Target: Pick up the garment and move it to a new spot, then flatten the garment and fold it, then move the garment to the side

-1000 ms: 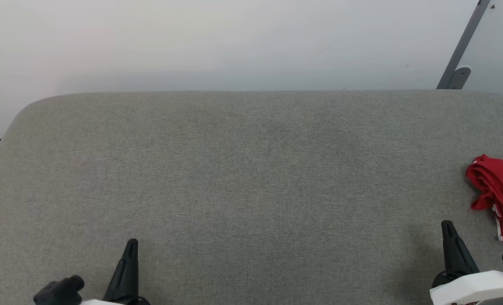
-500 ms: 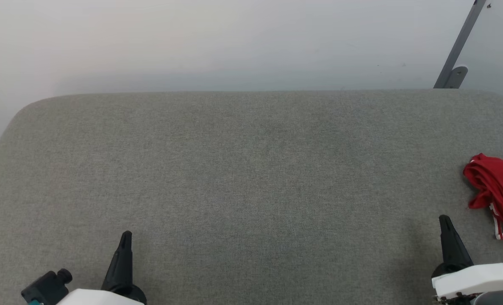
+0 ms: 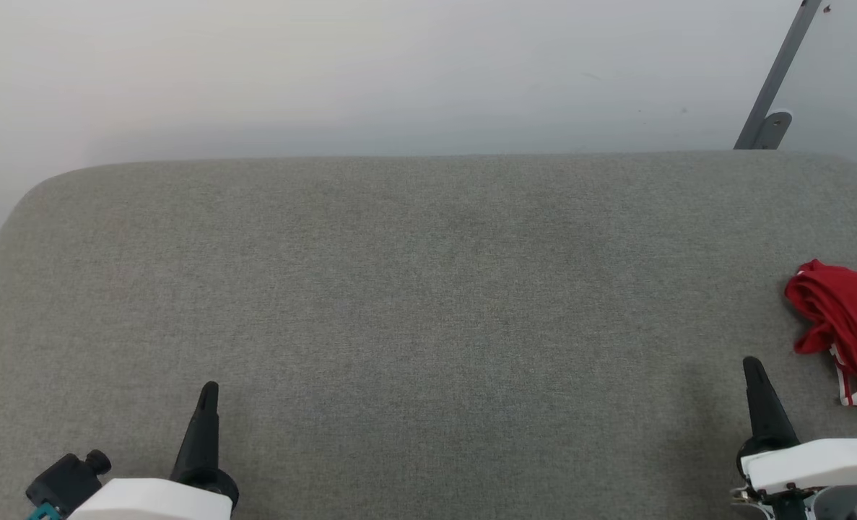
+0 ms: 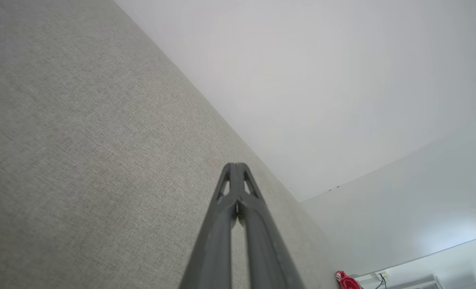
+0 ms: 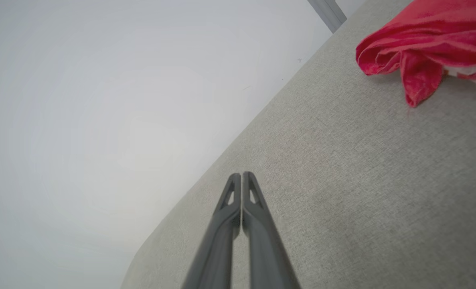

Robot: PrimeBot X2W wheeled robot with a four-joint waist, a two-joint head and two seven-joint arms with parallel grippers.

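Fabric in a flecked grey weave covers the broad tabletop [image 3: 428,289], whose rounded far corners meet a plain pale wall [image 3: 399,72] behind it. The garment [image 3: 843,325] lies bunched in a red heap on the tabletop at the robot's far right, cut off by the edge of the head view, with a strip of white-and-red striped trim showing along its near side. Seen from the right wrist, its folds sit crumpled at the upper right, one red flap drooping onto the grey cloth, with a glimpse of white beneath. From the left wrist it is a small red patch far off at the lower right. The right pincer [image 3: 751,365] hovers over the near right of the tabletop, near the garment but apart from it, its two dark fingers pressed together and gripping nothing, above a white wrist housing [image 3: 818,462]. The left pincer [image 3: 209,390] hangs over the near left, well apart from the garment, its fingers likewise closed tip to tip and empty. A slim grey metal strut [image 3: 782,65] leans against the wall at the far right corner, ending in a small rounded foot at the tabletop's back edge.
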